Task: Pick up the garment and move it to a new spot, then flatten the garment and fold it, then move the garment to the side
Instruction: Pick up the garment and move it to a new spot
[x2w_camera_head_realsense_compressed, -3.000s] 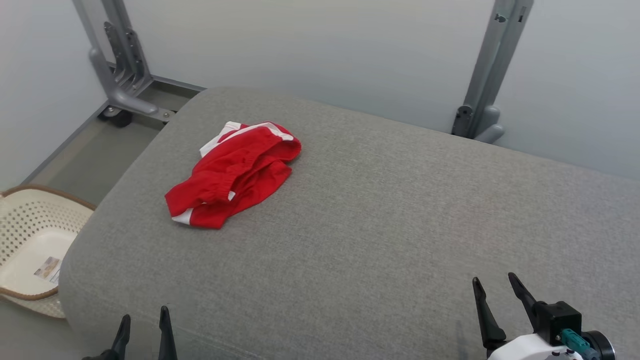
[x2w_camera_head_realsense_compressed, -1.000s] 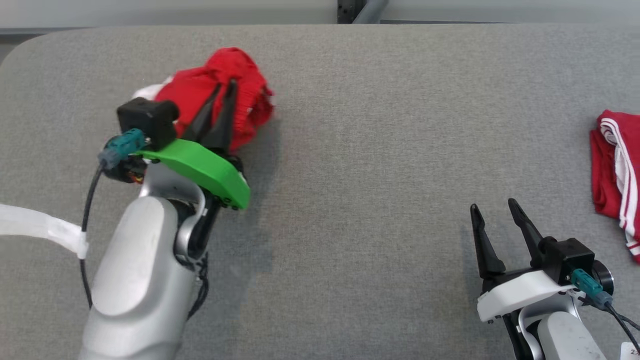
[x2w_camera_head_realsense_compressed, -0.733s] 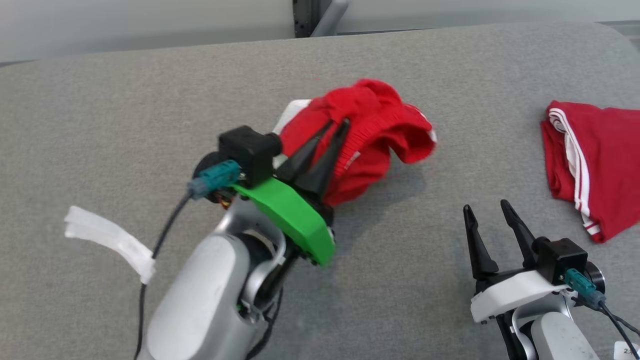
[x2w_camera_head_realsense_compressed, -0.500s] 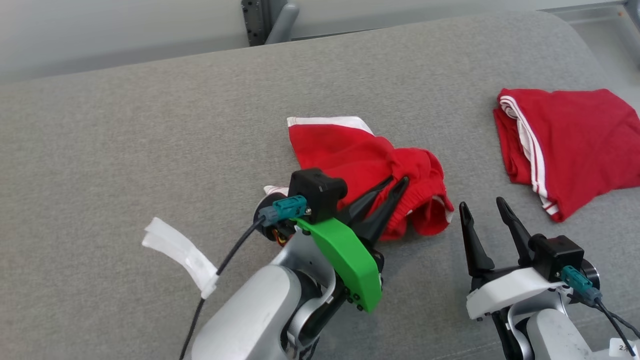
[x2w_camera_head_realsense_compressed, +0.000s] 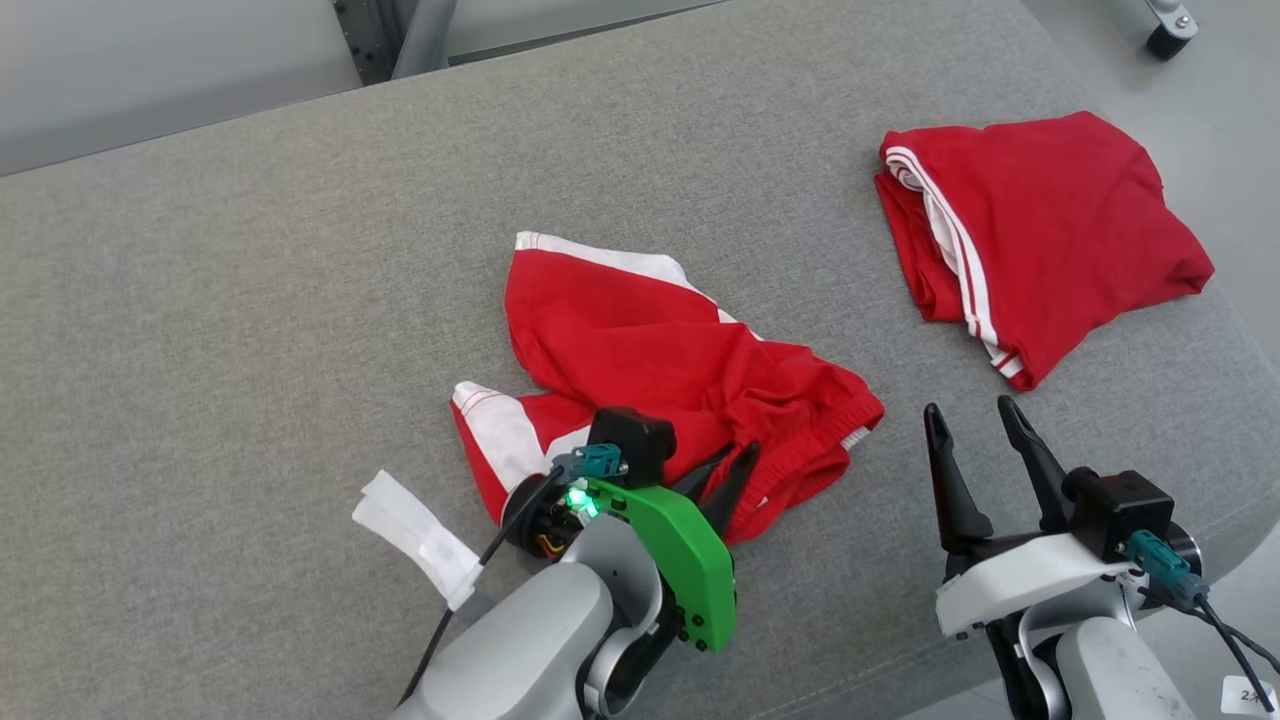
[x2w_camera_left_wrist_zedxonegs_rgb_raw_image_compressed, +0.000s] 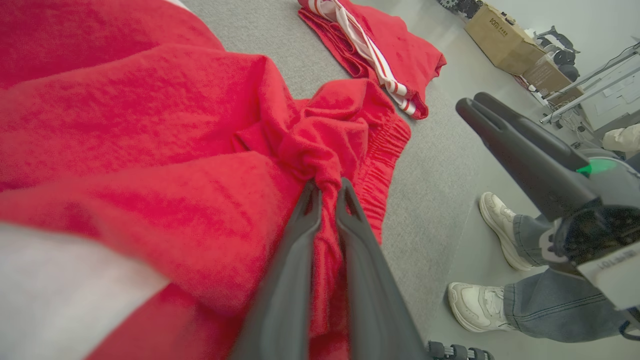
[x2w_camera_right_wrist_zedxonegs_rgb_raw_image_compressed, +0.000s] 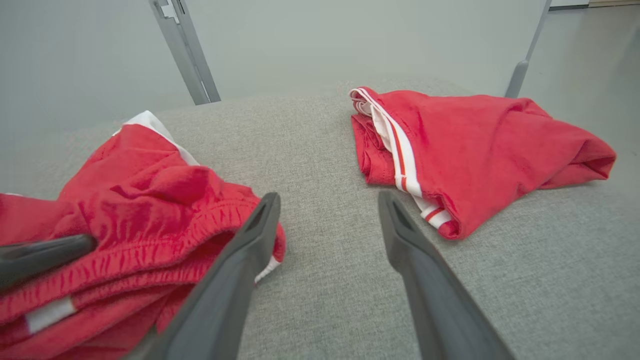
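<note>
Our left claw (x2w_camera_head_realsense_compressed: 738, 456) is clamped on a bunched ridge of the shorts (x2w_camera_head_realsense_compressed: 640, 340). They lie crumpled on the bench (x2w_camera_head_realsense_compressed: 250, 300), well left of the folded pair (x2w_camera_head_realsense_compressed: 1050, 220) and nearer to us than it. The pinch looks to sit just behind the elastic waistband (x2w_camera_right_wrist_zedxonegs_rgb_raw_image_compressed: 165, 240), though the wrist view is too close and blurred for us to be sure. Our right claw (x2w_camera_head_realsense_compressed: 968, 408) stands with its jaws wide apart and nothing in them. It is left of the folded pair and nearer to us, close to the waistband.

We judge the move to the new spot about finished, so flattening comes next. To do it well, we let go only once the cloth rests fully on the bench, far enough from the folded pair that spreading will not overlap it. Then we take the waistband at its two ends, one claw each, low against the bench. We pull apart evenly so the cloth draws out flat rather than twisting.
</note>
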